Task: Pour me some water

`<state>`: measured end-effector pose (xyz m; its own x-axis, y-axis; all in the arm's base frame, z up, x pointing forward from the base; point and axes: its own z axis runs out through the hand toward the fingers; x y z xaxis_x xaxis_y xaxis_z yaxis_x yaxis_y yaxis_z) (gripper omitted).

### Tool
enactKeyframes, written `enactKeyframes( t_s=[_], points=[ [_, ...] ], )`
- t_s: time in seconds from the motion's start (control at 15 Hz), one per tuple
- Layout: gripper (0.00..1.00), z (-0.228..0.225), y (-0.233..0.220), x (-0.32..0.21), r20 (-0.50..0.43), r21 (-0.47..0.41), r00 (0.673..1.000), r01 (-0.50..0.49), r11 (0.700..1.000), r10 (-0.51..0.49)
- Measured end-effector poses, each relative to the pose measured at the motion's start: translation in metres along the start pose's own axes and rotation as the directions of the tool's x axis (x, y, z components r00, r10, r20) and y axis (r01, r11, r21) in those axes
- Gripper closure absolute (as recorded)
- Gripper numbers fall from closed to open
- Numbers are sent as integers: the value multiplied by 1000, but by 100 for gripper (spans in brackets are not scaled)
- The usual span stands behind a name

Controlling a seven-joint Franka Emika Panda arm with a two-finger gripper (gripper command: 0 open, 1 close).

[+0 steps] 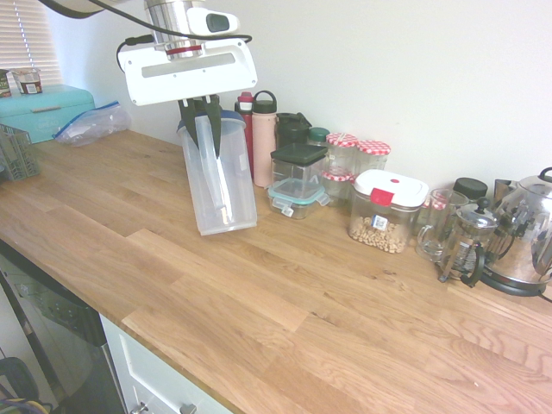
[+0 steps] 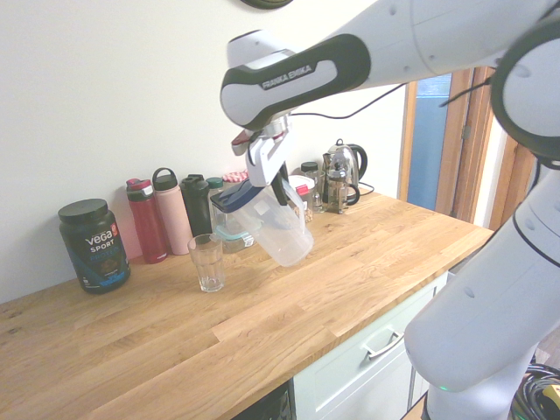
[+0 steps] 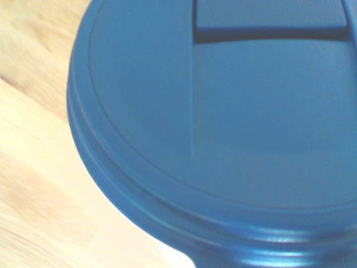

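Pitcher (image 1: pixel 220 177), clear plastic with a blue lid (image 3: pixel 223 128): clasped at its top by the gripper (image 1: pixel 200 110), fingers clamped on it, lifted clear of the wooden countertop (image 1: pixel 285 302) and tilted. The wrist view is filled by that lid, blurred, with pale wood beside it.

Drinking glass (image 2: pixel 206 262), clear: upright on the countertop, below the gripper and just beside the pitcher's lidded end in the second exterior view, apart from it.

Row along the wall behind the gripper:
- Red bottle (image 2: pixel 145 220) and pink bottle (image 2: pixel 172 212), touching side by side.
- Black bottle (image 2: pixel 196 205), next to the pink one.
- Dark tub labelled Vega Sport (image 2: pixel 94 244), at the far end beyond the glass.
- Square clear canister with black lid (image 1: pixel 297 169), resting on a glass food box with a green-rimmed lid (image 1: pixel 296 198).
- Three jars with red checked lids (image 1: pixel 357 159).
- Container with white lid and red clip (image 1: pixel 386 211), holding pale nuts or beans.
- French press (image 1: pixel 466 244) and steel kettle (image 1: pixel 526 228), furthest from the gripper.

Teal bread box (image 1: pixel 43 112) and plastic bag (image 1: pixel 90 123): near the window, on the gripper's other side.
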<state>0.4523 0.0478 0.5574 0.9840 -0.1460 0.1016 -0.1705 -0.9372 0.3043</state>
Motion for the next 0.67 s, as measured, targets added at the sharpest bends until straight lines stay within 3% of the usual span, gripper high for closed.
enactKeyframes(
  t_s=[0.13,0.33,0.67],
  points=[
    [100,-6,-20,10,9,-102,997,83,991,-83],
    [100,-8,-40,16,57,-232,979,206,951,-198],
    [100,-1,-79,26,117,-327,949,316,891,-294]
  ],
)
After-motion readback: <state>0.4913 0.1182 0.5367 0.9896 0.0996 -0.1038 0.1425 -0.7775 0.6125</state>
